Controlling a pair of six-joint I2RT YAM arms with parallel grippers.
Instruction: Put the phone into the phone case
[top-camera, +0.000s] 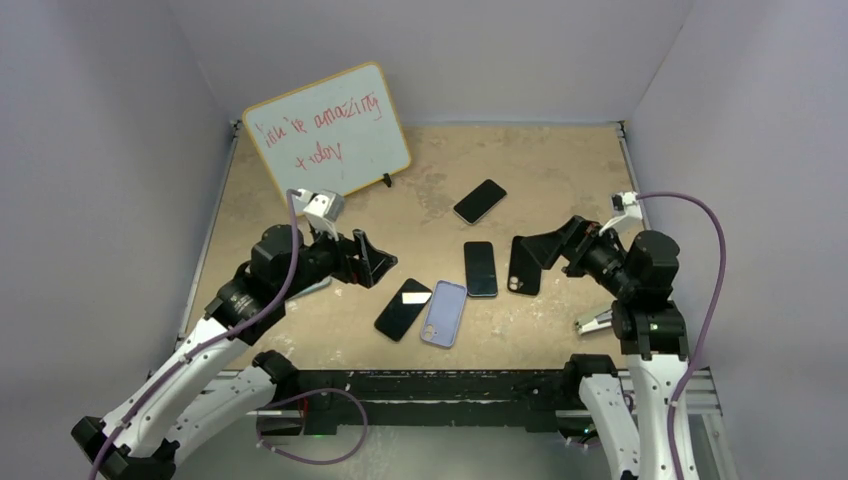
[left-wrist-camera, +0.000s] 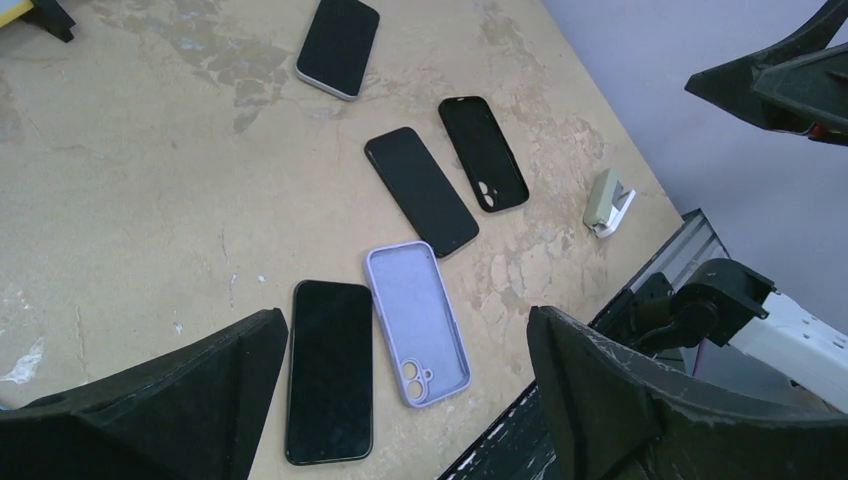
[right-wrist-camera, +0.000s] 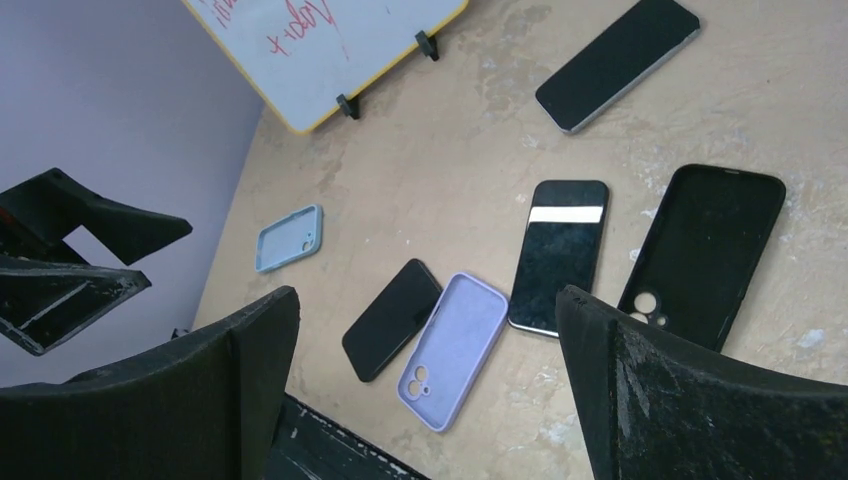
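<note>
An empty lilac phone case lies open side up near the table's front, also in the left wrist view and the right wrist view. A black phone lies right beside it on its left. A second black phone and an empty black case lie just to the right. My left gripper is open and empty, raised left of the phones. My right gripper is open and empty, raised beside the black case.
A third phone lies further back. A light blue case lies at the left, under my left arm. A whiteboard with red writing stands at the back left. A small pale object sits by the right arm's base.
</note>
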